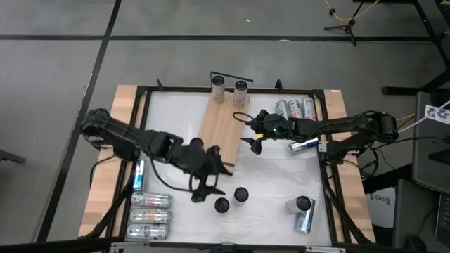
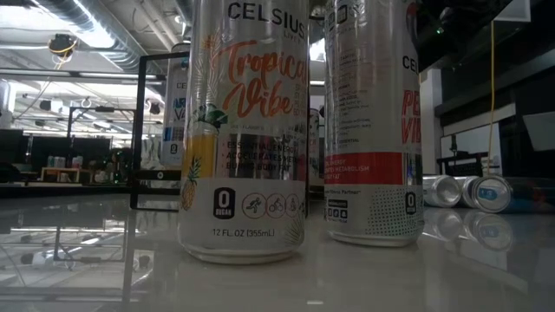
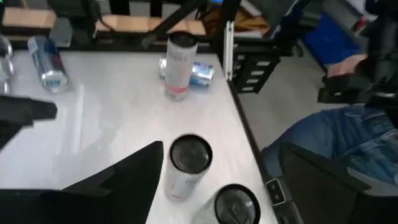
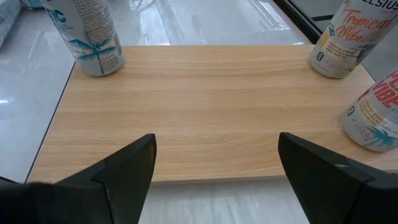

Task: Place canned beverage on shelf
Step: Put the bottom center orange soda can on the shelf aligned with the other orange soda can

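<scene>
The shelf (image 1: 221, 121) is a light-wood board raised above the white table, with two upright cans (image 1: 219, 88) (image 1: 241, 90) at its far end. Two more cans stand on the table near the front edge (image 1: 241, 195) (image 1: 221, 206), and fill the low view (image 2: 247, 130) (image 2: 373, 121). My left gripper (image 1: 208, 191) hangs open just left of them; the farther can (image 3: 189, 163) shows beyond its fingers (image 3: 124, 180), untouched. My right gripper (image 1: 252, 143) stands open at the board's right edge (image 4: 186, 168), holding nothing.
A third can (image 4: 84, 34) stands at the board's left edge. Cans lie at the table's near left (image 1: 150, 200) and far right (image 1: 292, 109). One lies by my right arm (image 1: 304, 145). An upright can (image 1: 304, 204) and a lying one (image 1: 304, 223) are near right. A seated person's legs (image 3: 336, 130) show beyond the near right corner.
</scene>
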You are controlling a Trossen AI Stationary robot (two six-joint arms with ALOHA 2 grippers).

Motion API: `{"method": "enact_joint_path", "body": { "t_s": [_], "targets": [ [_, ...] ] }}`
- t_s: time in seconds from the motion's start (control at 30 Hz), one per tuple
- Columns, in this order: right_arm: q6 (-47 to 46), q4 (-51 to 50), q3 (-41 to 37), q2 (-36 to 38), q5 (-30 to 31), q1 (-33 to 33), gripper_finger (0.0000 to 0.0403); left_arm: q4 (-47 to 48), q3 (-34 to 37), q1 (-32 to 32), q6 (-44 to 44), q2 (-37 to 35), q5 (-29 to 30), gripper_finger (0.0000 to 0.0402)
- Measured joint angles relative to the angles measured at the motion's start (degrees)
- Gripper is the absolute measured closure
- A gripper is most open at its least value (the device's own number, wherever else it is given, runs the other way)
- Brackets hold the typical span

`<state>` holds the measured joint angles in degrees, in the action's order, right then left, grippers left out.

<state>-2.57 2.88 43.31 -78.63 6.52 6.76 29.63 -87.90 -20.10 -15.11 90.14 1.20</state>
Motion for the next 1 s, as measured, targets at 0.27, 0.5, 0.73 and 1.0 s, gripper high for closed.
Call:
{"method": "enact_joint_path", "body": {
  "t_s": [0.27,0.5,0.73,1.0],
  "targets": [
    [-0.02,0.02,0.00,0.00,-0.02,-0.02,0.0070,-0.72,-0.02,-6.03,-8.88,2.87,1.28,0.0059],
    [-0.07,0.02,0.00,0.00,-0.04,-0.02,0.0070,0.34,-0.02,-10.15,-15.79,4.12,5.67,0.0059],
    [-0.11,0.03,0.00,0.00,-0.07,0.00,0.0070,5.32,-0.02,-14.16,-19.54,4.10,21.14,0.0059],
    [-0.13,0.03,0.00,0.00,-0.07,-0.01,0.0070,5.51,-0.02,-15.71,-21.11,7.50,24.95,0.0059]
  ]
}}
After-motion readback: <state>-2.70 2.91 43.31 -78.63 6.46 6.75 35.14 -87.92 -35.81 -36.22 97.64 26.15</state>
